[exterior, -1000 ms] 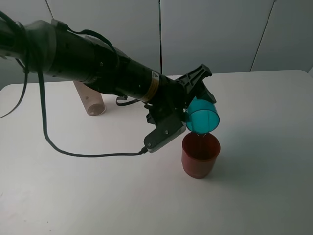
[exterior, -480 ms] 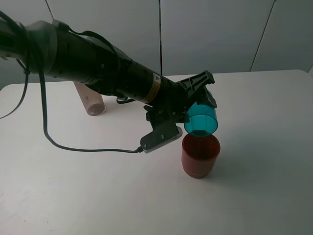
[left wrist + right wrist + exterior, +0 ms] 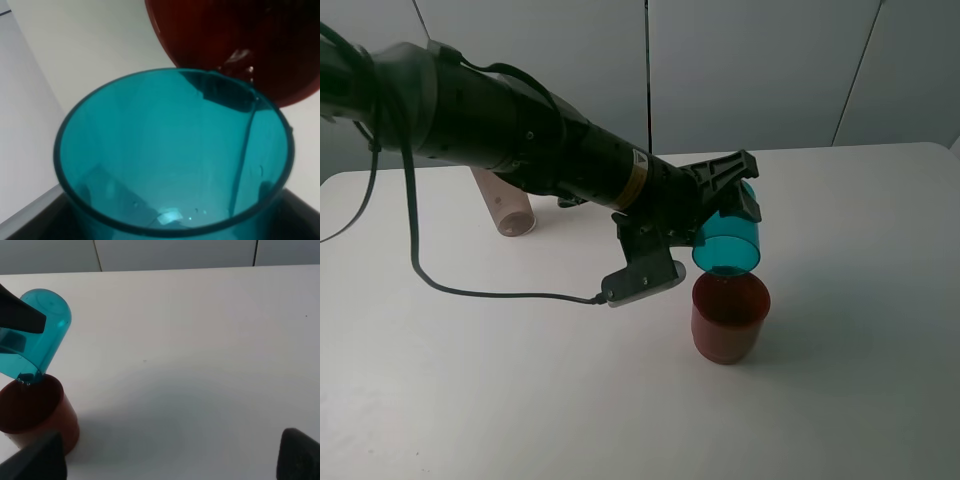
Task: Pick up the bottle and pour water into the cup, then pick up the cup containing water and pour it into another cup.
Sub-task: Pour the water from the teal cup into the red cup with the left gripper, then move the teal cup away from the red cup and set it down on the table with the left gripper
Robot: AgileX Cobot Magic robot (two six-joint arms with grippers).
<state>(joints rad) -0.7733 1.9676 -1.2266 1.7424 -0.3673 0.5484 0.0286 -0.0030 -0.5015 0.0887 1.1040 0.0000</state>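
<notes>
Two cups sit stacked in your view at table centre-right: the teal cup (image 3: 728, 243) is tipped mouth-down directly over the red cup (image 3: 729, 318), which stands upright on the white table (image 3: 840, 380). Your left gripper (image 3: 735, 190) is clamped on the teal cup, black fingers (image 3: 724, 172) on either side of its wall, base pointing up and back, away from the arm. The teal rim hangs just above the red rim, over its rear edge; from the high view you can't tell if the two rims touch. In the left wrist view you look straight into the teal cup (image 3: 172, 155), nearly drained, a few droplets near the bottom, and the red cup (image 3: 240, 45) shows beyond its lip with a glint of wet at the pouring edge. The right wrist view shows the teal cup (image 3: 35, 332) tilted steeply, drops at its low lip right over the red cup (image 3: 37, 412). The bottle (image 3: 503, 203) stands well apart at the back left, partly hidden behind the left arm. Your right gripper shows only as dark finger tips at the frame corners of its own view, spread wide, holding nothing, well clear of both cups.
</notes>
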